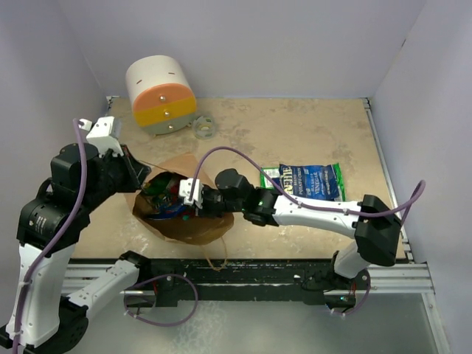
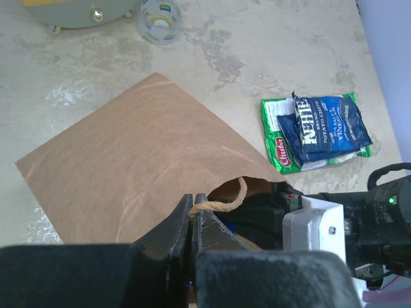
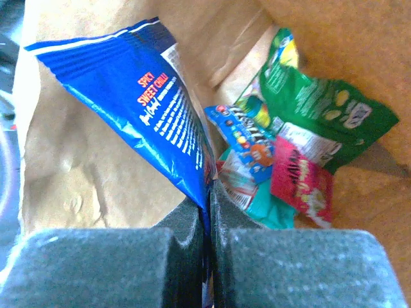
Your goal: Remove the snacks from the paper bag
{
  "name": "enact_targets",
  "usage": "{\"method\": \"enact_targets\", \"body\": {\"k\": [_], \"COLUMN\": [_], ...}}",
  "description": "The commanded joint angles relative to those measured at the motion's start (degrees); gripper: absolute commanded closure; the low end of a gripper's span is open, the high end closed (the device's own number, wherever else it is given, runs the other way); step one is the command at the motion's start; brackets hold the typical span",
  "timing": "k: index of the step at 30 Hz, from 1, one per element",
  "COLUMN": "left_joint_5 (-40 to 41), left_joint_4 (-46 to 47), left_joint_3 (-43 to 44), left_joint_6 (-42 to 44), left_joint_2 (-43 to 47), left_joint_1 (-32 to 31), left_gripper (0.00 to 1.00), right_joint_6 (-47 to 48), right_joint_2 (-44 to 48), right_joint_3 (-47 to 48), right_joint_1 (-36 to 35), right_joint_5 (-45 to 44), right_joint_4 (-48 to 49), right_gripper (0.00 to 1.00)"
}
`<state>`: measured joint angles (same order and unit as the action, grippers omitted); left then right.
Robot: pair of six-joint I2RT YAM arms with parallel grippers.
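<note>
The brown paper bag [image 1: 184, 221] lies on its side. 1 twisted handle is pinched in the jaws of the left gripper [image 2: 192, 206] and curls just beyond them. Inside, a bright blue packet [image 3: 148, 109] tilts upward, its lower corner clamped in the jaws of the right gripper [image 3: 209, 192]. Just past those jaws, 4 more are heaped: a green packet [image 3: 321, 109], a small blue packet [image 3: 247, 138], a red packet [image 3: 302, 179] and a teal packet [image 3: 270, 213]. Outside, well right of the left jaws, a dark blue packet [image 2: 324, 125] lies flat, overlapping a green-bordered packet [image 2: 275, 146].

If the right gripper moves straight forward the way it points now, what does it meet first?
Shut on the blue packet, the right gripper would probably push into the heap of snacks just ahead, then the inner wall of the paper bag. Depth is unclear.
</note>
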<state>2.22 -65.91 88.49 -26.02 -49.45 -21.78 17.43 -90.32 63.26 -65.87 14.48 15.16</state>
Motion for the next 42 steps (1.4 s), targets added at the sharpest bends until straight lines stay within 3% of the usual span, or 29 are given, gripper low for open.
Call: {"method": "enact_targets", "body": {"k": [1,8,11,15,18,20,22,27,31,36,42], "left_joint_5": [3.2,3.2,2.7,3.2,3.1,3.1,2.7,1.9,0.7,-0.4,-2.7], "left_joint_4": [3.5,6.2,7.1,7.1,7.3,7.4,7.5,7.4,6.9,6.8,7.5], "left_joint_3": [-0.6,-3.6,-4.3,-4.5,-5.0,-5.3,-5.3,-4.9,-4.2,-4.8,-4.4], "left_joint_6": [-1.8,-3.5,-3.2,-2.9,-3.0,-3.3,-3.4,-3.2,-3.5,-4.9,-4.5], "left_joint_2": [0.9,0.4,-0.3,-1.3,-1.7,-1.8,-1.9,-2.1,-2.2,-1.4,-1.7], "left_joint_1": [0.0,0.1,0.0,0.0,0.1,0.0,0.1,0.0,0.1,0.1,0.1], "left_gripper": [1.0,1.0,1.0,1.0,1.0,1.0,1.0,1.0,1.0,1.0,1.0], "right_joint_6": [-8.3,-8.9,-14.7,-24.7,-26.9,-31.5,-36.8,-47.2,-57.7,-75.0,-92.5], "right_joint_2": [6.2,19.4,24.9,31.1,33.5,33.8,33.1,27.6,23.2,29.4,36.5], "right_joint_3": [6.0,10.5,11.4,12.6,14.9,17.0,19.6,20.3,17.4,0.6,-21.6], "right_joint_1": [0.2,0.3,0.3,0.4,0.5,1.0,5.2,27.8,36.1,47.0,53.4], "right_joint_5": [5.6,6.0,0.2,-17.6,-32.8,-50.8,-58.3,-42.5,-34.4,-19.0,-18.5], "right_joint_4": [-11.6,-26.7,-30.2,-32.4,-34.3,-36.7,-40.9,-47.6,-48.3,-31.5,-4.8], "right_gripper": [1.0,1.0,1.0,1.0,1.0,1.0,1.0,1.0,1.0,1.0,1.0]}}
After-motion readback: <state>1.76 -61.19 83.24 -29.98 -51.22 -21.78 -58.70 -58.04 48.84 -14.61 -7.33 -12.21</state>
